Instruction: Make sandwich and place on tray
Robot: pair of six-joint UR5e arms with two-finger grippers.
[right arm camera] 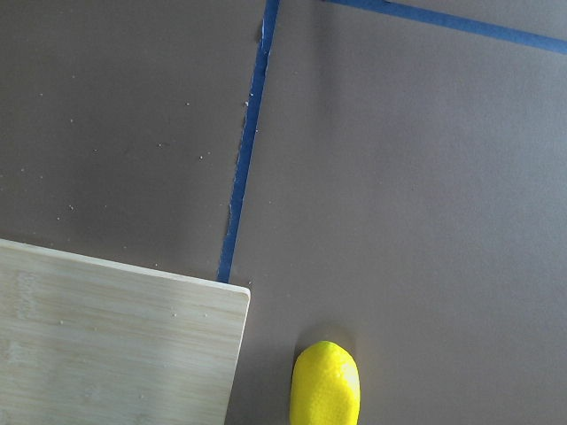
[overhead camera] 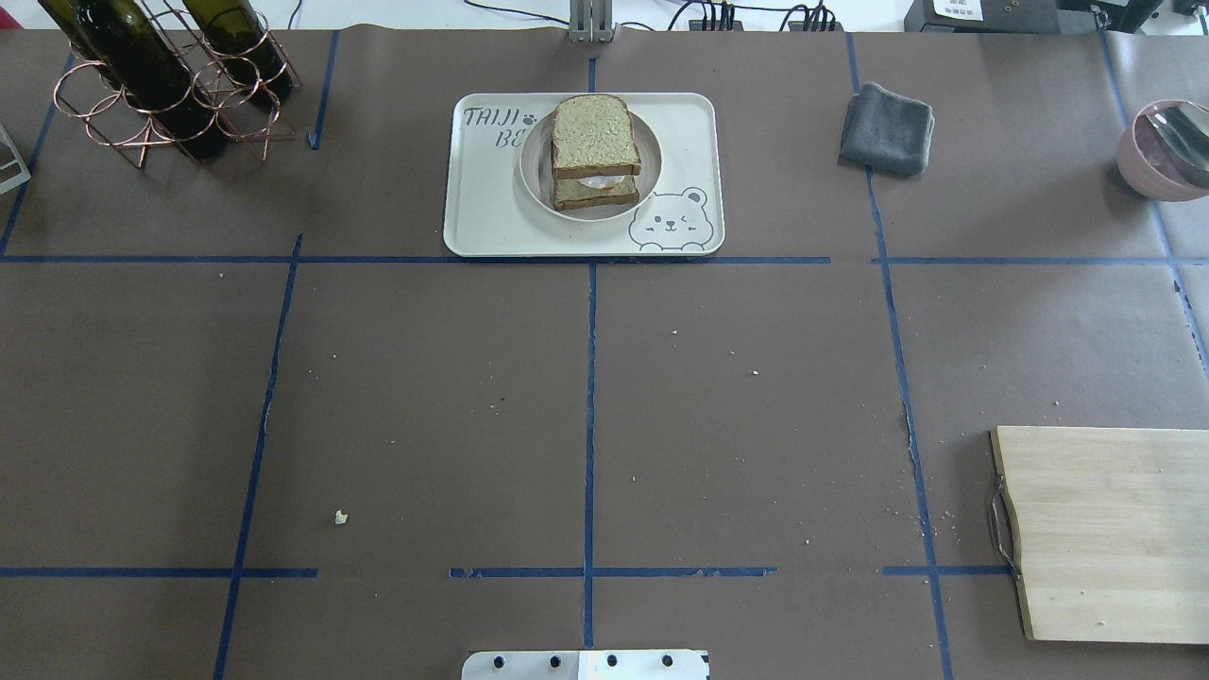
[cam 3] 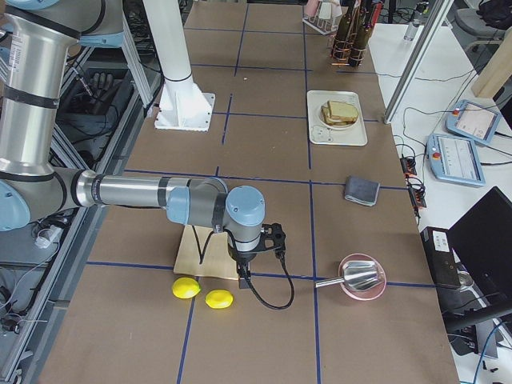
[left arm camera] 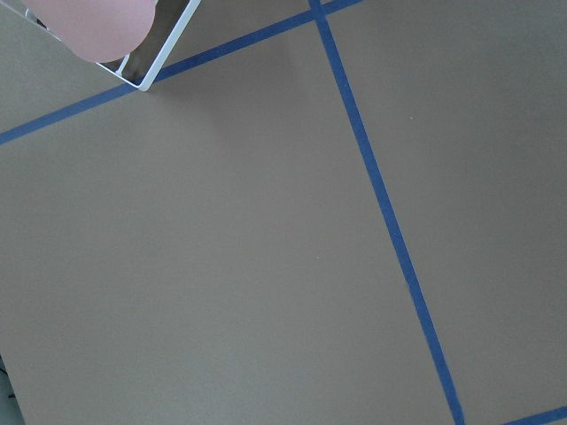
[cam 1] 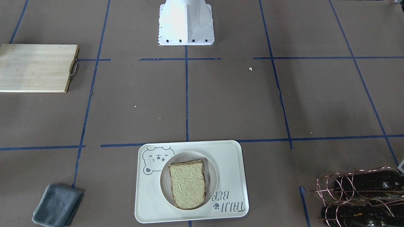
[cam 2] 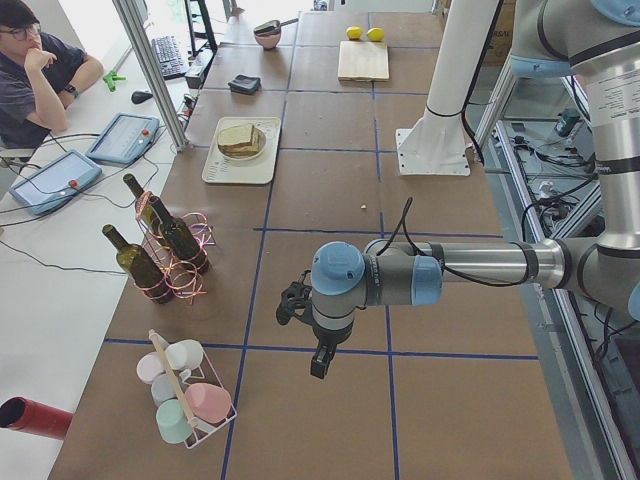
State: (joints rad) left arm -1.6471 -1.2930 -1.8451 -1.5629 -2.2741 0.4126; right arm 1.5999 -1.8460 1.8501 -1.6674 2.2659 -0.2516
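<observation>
The sandwich is two slices of tan bread stacked on a small round white plate, with a strip of white egg showing between them. The plate stands on the cream tray with the bear drawing, at the far middle of the table. The sandwich also shows in the front view on the tray. My left gripper hangs over the table's left end, far from the tray. My right gripper hangs near the cutting board at the right end. I cannot tell whether either is open or shut.
A wooden cutting board lies near right, with two lemons beside it. A grey cloth and a pink bowl are far right. A wine bottle rack is far left. A cup rack stands at the left end.
</observation>
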